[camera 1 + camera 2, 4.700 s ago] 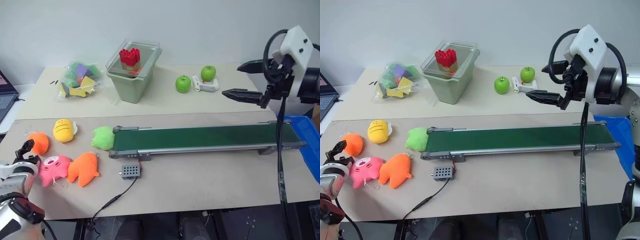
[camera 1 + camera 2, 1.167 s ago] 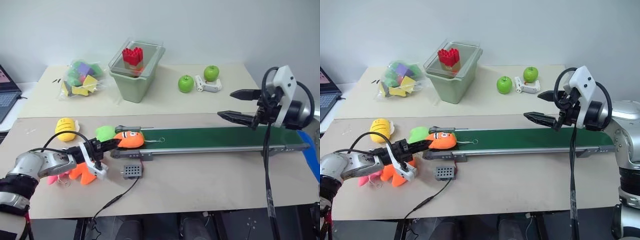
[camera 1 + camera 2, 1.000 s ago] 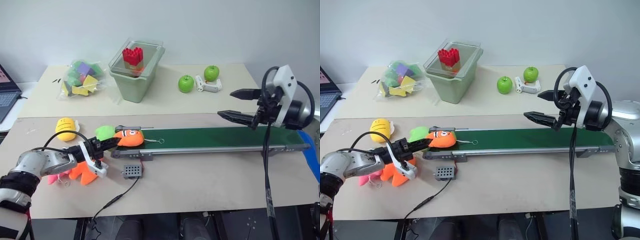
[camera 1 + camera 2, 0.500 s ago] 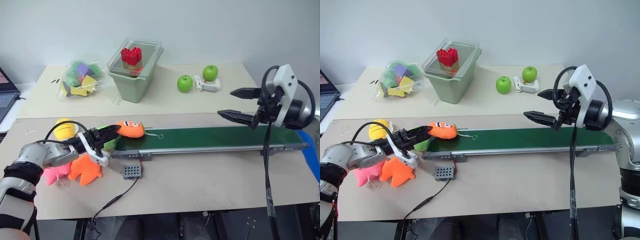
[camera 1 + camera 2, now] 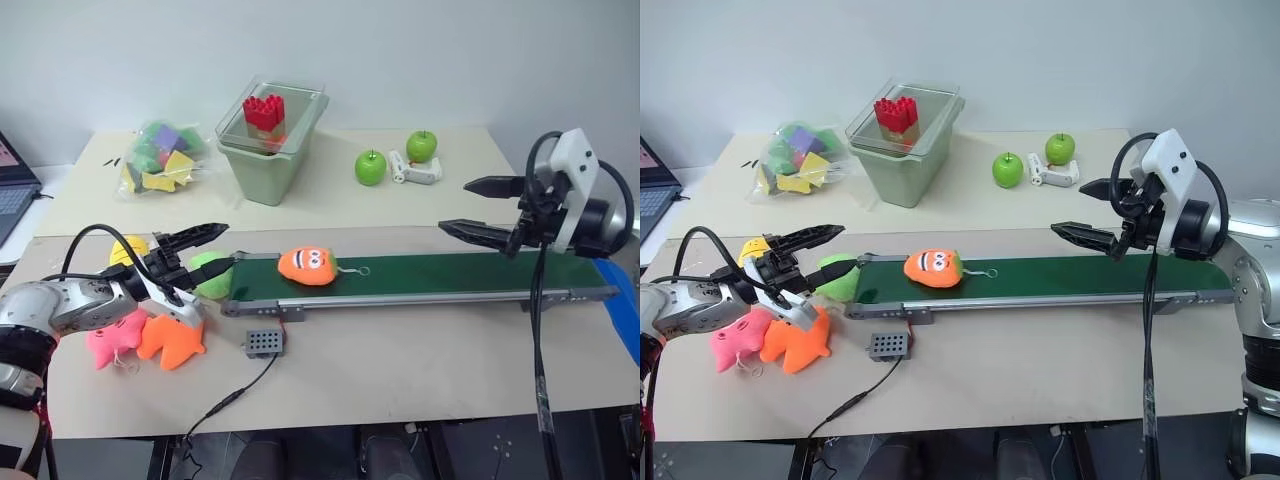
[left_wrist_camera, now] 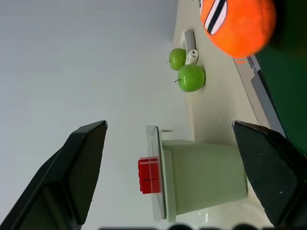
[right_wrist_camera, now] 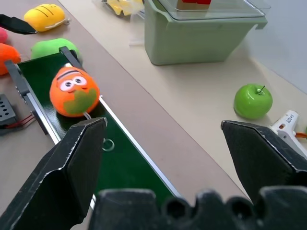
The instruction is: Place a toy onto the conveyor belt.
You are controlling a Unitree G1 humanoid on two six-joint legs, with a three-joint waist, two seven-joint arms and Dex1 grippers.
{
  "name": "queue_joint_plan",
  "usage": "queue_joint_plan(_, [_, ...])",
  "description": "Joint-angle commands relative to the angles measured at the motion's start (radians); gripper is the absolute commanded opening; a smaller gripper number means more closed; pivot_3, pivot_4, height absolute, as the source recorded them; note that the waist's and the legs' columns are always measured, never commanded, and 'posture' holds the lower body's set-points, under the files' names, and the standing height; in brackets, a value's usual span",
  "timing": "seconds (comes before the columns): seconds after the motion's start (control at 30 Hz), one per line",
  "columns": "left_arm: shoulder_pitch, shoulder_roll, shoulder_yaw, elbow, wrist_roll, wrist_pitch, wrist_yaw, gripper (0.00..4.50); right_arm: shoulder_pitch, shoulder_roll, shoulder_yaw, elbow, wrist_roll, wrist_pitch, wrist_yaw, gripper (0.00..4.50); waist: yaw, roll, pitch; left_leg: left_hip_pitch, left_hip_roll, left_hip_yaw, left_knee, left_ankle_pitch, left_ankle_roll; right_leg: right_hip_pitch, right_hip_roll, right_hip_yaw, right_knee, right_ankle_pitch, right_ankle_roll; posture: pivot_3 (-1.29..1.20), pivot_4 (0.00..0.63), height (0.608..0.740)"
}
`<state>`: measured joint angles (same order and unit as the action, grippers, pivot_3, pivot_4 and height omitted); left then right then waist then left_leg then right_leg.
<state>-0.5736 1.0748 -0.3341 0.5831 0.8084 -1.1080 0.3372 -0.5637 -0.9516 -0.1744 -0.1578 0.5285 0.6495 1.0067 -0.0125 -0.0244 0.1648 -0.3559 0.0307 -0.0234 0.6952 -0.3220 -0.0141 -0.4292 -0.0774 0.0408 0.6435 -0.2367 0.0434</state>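
At the far left edge a laptop (image 5: 10, 190) sits on a white surface left of the far table, and a clear bag of coloured foam shapes (image 5: 160, 162) lies to its right. On the near table the left gripper (image 5: 205, 247) hovers with its 2 black fingers spread wide and nothing between them, pointing right toward the end of the belt. Around it lie a yellow plush (image 5: 128, 250) on its far side, a pink plush (image 5: 110, 340) and a flat lobed orange plush (image 5: 172, 338) on its near side, and a green plush (image 5: 212, 277) just beside the belt's left end. A small grey box (image 5: 262, 341) with a cable sits near the belt's front edge. A pale green bin (image 5: 270, 150) with a clear lid stands on the far table with a red block (image 5: 264, 110) on top. The toy (image 5: 308, 265) rests on the conveyor belt (image 5: 450, 272), near its left end, free of both grippers. Further right on the far table are 2 green apples (image 5: 370, 167) (image 5: 422, 146) beside a white glue gun (image 5: 412, 168). The right gripper (image 5: 482, 208) hangs above the belt's right part, its fingers wide apart and empty. A blue bin (image 5: 626, 300) shows at the right edge
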Motion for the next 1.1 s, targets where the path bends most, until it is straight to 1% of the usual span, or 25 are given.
queue_joint_plan(0.03, [0.040, 0.017, -0.021, 0.003, -0.445, 0.111, -0.434, 4.46, -0.015, -0.031, -0.020, 0.000, -0.005, -0.034, 0.030, 4.50, 0.000, 0.000, 0.000, 0.000, 0.000, 0.000, 0.000, 0.000, 0.000, 0.000, 0.000, 0.000, 0.000, 0.000, 0.000, 0.00, 0.150, 0.740])
queue_joint_plan(0.1, [0.089, 0.001, -0.002, -0.082, -0.835, 0.353, -0.800, 4.46, -0.006, -0.046, -0.019, 0.013, -0.014, -0.043, 0.053, 4.50, -0.002, 0.003, -0.001, 0.000, 0.000, 0.000, 0.000, 0.000, 0.000, 0.000, 0.000, 0.000, 0.000, 0.000, 0.000, 0.00, 0.150, 0.740])
queue_joint_plan(0.13, [0.104, -0.003, 0.019, -0.129, -0.961, 0.450, -0.921, 4.46, -0.004, -0.050, -0.019, 0.017, -0.016, -0.047, 0.060, 4.50, -0.003, 0.003, 0.000, 0.000, 0.001, 0.001, 0.000, 0.000, 0.000, 0.000, 0.000, 0.000, 0.001, 0.000, 0.000, 0.00, 0.150, 0.740])
queue_joint_plan(0.17, [0.109, 0.001, 0.051, -0.202, -1.100, 0.596, -1.039, 4.46, -0.004, -0.053, -0.019, 0.024, -0.017, -0.049, 0.065, 4.50, -0.004, 0.003, 0.000, 0.000, 0.001, 0.001, 0.000, 0.000, 0.000, 0.000, 0.000, 0.000, 0.000, 0.000, 0.000, 0.00, 0.150, 0.740])
queue_joint_plan(0.2, [0.112, 0.002, 0.076, -0.254, -1.199, 0.705, -1.128, 4.46, -0.006, -0.054, -0.017, 0.031, -0.018, -0.051, 0.069, 4.50, -0.004, 0.003, 0.000, 0.000, 0.002, 0.001, 0.000, 0.000, 0.001, -0.001, 0.001, 0.000, 0.001, 0.000, 0.000, 0.00, 0.150, 0.740])
queue_joint_plan(0.23, [0.094, 0.023, 0.084, -0.325, -1.315, 0.952, -1.202, 4.46, -0.007, -0.056, -0.013, 0.037, -0.023, -0.055, 0.074, 4.50, -0.004, 0.003, 0.000, 0.000, 0.002, 0.000, 0.000, 0.000, 0.001, 0.000, 0.001, 0.000, 0.001, 0.000, 0.000, 0.00, 0.150, 0.740])
queue_joint_plan(0.27, [0.072, 0.064, 0.108, -0.414, -1.464, 1.167, -1.280, 4.46, -0.008, -0.054, -0.009, 0.038, -0.022, -0.054, 0.077, 4.50, -0.003, 0.003, 0.000, 0.000, 0.002, 0.000, 0.001, 0.000, 0.001, 0.000, 0.001, 0.000, 0.001, 0.000, 0.000, 0.00, 0.150, 0.740])
queue_joint_plan(0.3, [0.058, 0.101, 0.132, -0.483, -1.573, 1.324, -1.310, 4.46, -0.006, -0.050, -0.006, 0.031, -0.020, -0.051, 0.077, 4.50, -0.004, 0.003, 0.000, 0.000, 0.002, 0.000, 0.001, 0.000, 0.001, 0.000, 0.001, 0.000, 0.001, 0.000, 0.000, 0.00, 0.150, 0.740])
queue_joint_plan(0.33, [0.049, 0.124, 0.169, -0.538, -1.641, 1.408, -1.350, 4.46, -0.002, -0.047, -0.004, 0.023, -0.016, -0.046, 0.076, 4.50, -0.008, 0.000, 0.002, 0.001, 0.001, 0.000, 0.002, -0.001, 0.001, 0.001, 0.001, 0.000, 0.001, 0.000, 0.000, 0.00, 0.150, 0.740])
queue_joint_plan(0.37, [0.034, 0.133, 0.209, -0.571, -1.683, 1.463, -1.368, 4.46, 0.006, -0.045, -0.004, 0.010, -0.012, -0.041, 0.076, 4.50, -0.012, -0.001, 0.002, 0.000, 0.002, -0.002, 0.003, -0.001, 0.001, 0.001, 0.002, 0.000, 0.001, 0.000, 0.000, 0.00, 0.150, 0.740])
queue_joint_plan(0.47, [-0.017, 0.130, 0.289, -0.618, -1.719, 1.593, -1.366, 4.46, 0.037, -0.052, -0.013, -0.027, 0.002, -0.033, 0.085, 4.50, -0.014, 0.000, 0.002, 0.001, 0.002, -0.001, 0.003, -0.001, 0.003, 0.002, 0.002, 0.000, 0.000, 0.000, 0.000, 0.00, 0.150, 0.740])
queue_joint_plan(0.57, [-0.029, 0.105, 0.331, -0.648, -1.670, 1.637, -1.335, 4.46, 0.078, -0.068, -0.023, -0.067, -0.001, -0.042, 0.094, 4.50, -0.017, 0.003, 0.001, 0.003, 0.001, -0.001, 0.002, -0.001, 0.003, 0.003, 0.002, 0.001, 0.000, 0.000, 0.000, 0.00, 0.150, 0.740])
queue_joint_plan(0.7, [0.020, 0.066, 0.365, -0.714, -1.597, 1.655, -1.279, 4.46, 0.113, -0.062, -0.062, -0.109, 0.019, -0.015, 0.053, 4.50, -0.021, 0.003, 0.001, 0.003, 0.001, -0.001, 0.003, -0.001, 0.002, 0.004, 0.002, 0.001, 0.001, -0.001, 0.000, 0.00, 0.150, 0.740])
queue_joint_plan(0.83, [0.037, -0.019, 0.371, -0.787, -1.560, 1.689, -1.200, 4.46, 0.135, -0.038, -0.081, -0.135, 0.036, 0.005, 0.007, 4.50, -0.016, 0.003, 0.001, 0.003, 0.001, -0.002, 0.003, -0.001, 0.002, 0.004, 0.002, 0.001, 0.001, -0.001, 0.000, 0.00, 0.150, 0.740])
queue_joint_plan(0.93, [0.024, -0.061, 0.386, -0.803, -1.543, 1.724, -1.172, 4.46, 0.133, -0.019, -0.087, -0.142, 0.040, 0.013, -0.024, 4.50, -0.011, 0.003, 0.001, 0.002, 0.001, -0.002, 0.004, -0.001, 0.002, 0.004, 0.002, 0.001, 0.001, 0.000, 0.000, 0.00, 0.150, 0.740])
queue_joint_plan(1.1, [0.014, -0.096, 0.413, -0.800, -1.505, 1.737, -1.143, 4.46, 0.133, -0.019, -0.085, -0.143, 0.048, 0.015, -0.045, 4.50, -0.009, 0.003, 0.001, 0.003, 0.001, -0.002, 0.003, -0.001, 0.002, 0.004, 0.002, 0.001, 0.001, 0.000, 0.000, 0.00, 0.150, 0.740])
